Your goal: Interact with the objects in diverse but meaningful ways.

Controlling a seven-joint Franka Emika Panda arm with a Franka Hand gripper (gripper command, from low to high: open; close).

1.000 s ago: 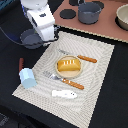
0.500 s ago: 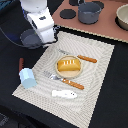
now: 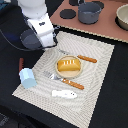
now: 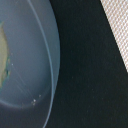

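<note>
the arm's hand (image 3: 47,42), its grip hidden, hangs beside the mat (image 3: 100,75) where the loaf (image 3: 68,65) sits.

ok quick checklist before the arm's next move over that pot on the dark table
1. Gripper state: cannot tell; the fingers are hidden under the arm's white housing in the exterior view and absent from the wrist view.
2. Arm over the grey pot: ok; the wrist view shows its rim close below.
3. Holding anything: cannot tell.
4. Bread loaf on its plate on the placemat: ok.
5. Carton at the mat's edge, apart from the arm: ok.
6. Saucepan on the brown board, apart from the arm: ok.
</note>
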